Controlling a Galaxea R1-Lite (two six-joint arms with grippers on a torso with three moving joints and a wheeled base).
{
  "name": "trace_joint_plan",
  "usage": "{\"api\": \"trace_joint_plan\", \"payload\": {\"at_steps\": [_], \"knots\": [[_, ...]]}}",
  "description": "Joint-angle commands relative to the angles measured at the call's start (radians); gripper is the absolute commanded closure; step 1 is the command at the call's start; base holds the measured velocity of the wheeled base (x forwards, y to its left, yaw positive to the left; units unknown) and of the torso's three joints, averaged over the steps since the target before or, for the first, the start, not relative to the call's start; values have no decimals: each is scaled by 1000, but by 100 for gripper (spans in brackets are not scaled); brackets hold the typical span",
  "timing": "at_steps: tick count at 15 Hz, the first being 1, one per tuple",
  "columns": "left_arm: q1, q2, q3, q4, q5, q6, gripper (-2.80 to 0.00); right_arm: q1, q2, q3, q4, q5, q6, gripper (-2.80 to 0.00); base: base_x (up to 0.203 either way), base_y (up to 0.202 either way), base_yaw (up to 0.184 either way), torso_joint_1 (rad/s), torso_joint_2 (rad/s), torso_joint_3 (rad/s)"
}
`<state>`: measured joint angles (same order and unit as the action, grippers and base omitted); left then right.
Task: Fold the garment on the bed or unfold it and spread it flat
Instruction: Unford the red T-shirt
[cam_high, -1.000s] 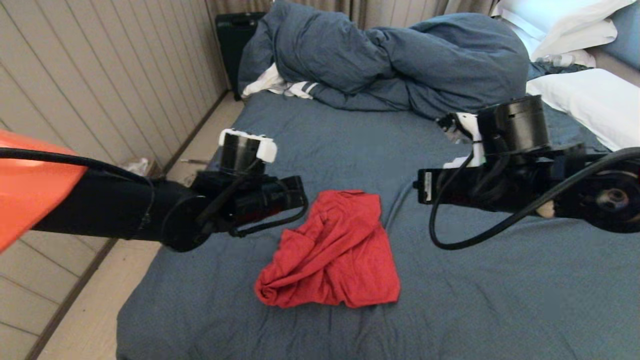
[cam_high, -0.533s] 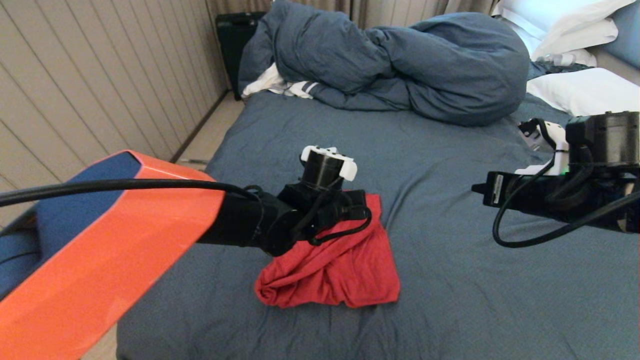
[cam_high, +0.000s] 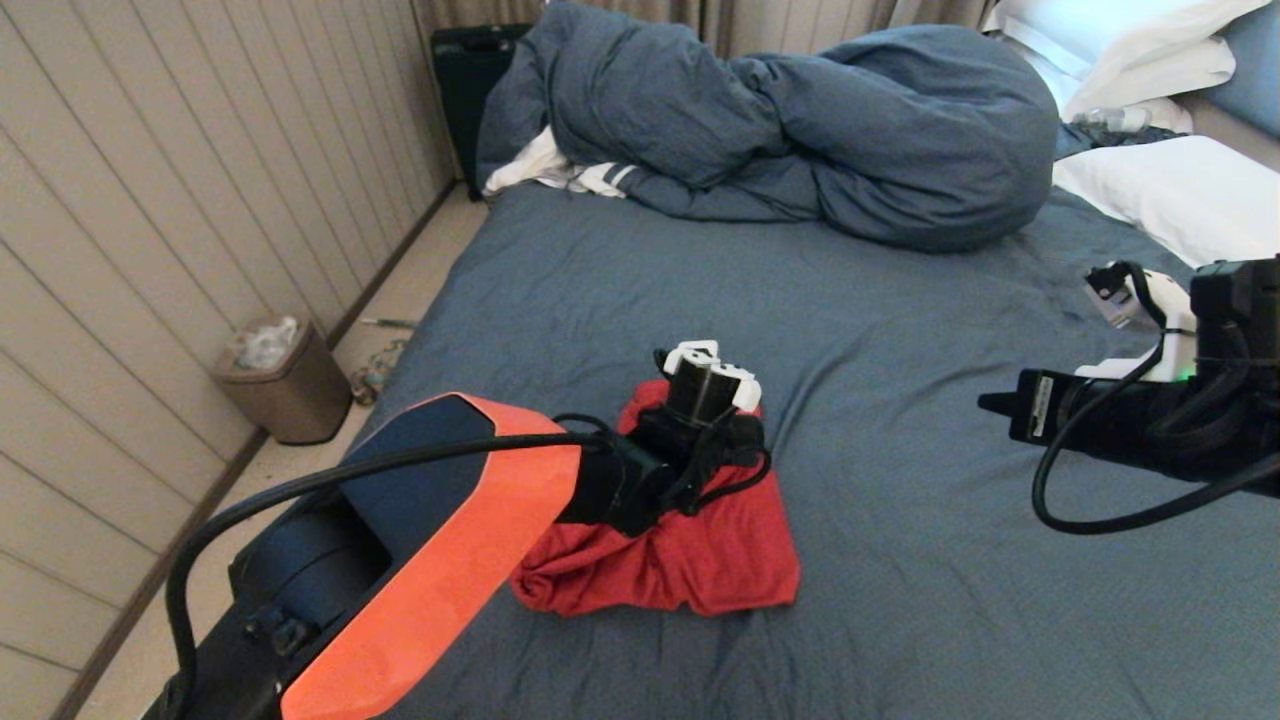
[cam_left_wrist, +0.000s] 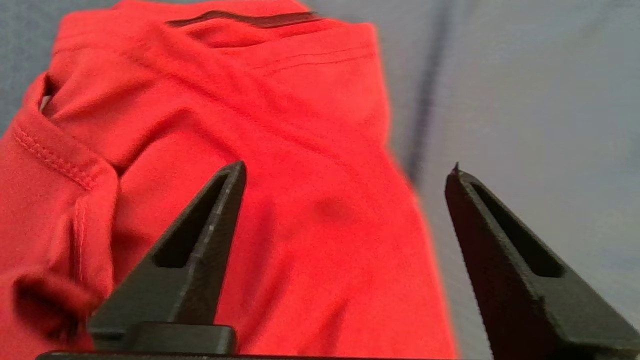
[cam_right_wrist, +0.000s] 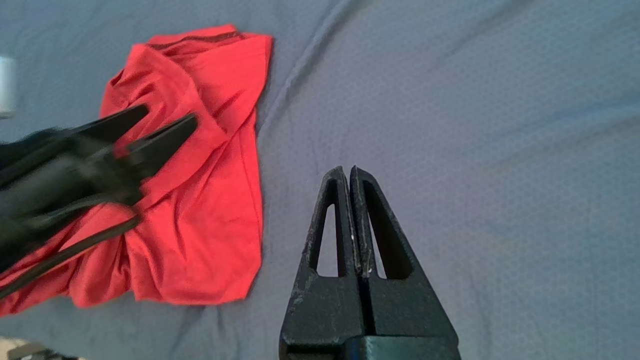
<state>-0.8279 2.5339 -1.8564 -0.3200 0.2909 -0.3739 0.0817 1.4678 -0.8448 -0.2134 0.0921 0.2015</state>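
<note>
The garment (cam_high: 720, 560) is a red T-shirt lying crumpled in a heap on the bed (cam_high: 900, 330), with its print hidden. My left gripper (cam_left_wrist: 347, 170) hovers open just above the far right part of the garment (cam_left_wrist: 300, 125), one finger over the red cloth and the other over the sheet beyond its edge. Nothing is between its fingers. The right wrist view shows the left gripper (cam_right_wrist: 170, 115) over the garment (cam_right_wrist: 210, 200). My right gripper (cam_right_wrist: 348, 170) is shut and empty above bare sheet to the garment's right, near the right edge of the head view (cam_high: 985, 403).
A bunched blue-grey duvet (cam_high: 800, 120) lies across the far end of the bed, with a white striped cloth (cam_high: 560, 170) beside it. White pillows (cam_high: 1180, 190) are at the far right. A brown waste bin (cam_high: 280, 380) stands on the floor by the wall, left of the bed.
My left arm has swung in from the left and come down over the garment. My right arm has drawn back to the right, away from it.
</note>
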Motion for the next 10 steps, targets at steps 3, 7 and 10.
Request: {"api": "trace_joint_plan", "payload": {"at_steps": [3,7,10], "knots": [[-2,43,-6,-14,22,15,-280,0,-9,9,-1,9,3,0,0,0,0,0,0,0],[-8,52,-6,-16,24,15,0,0,-9,10,-1,9,6,0,0,0,0,0,0,0],[-8,41,-6,-25,24,15,0,1,-9,12,-1,9,6,0,0,0,0,0,0,0]]}}
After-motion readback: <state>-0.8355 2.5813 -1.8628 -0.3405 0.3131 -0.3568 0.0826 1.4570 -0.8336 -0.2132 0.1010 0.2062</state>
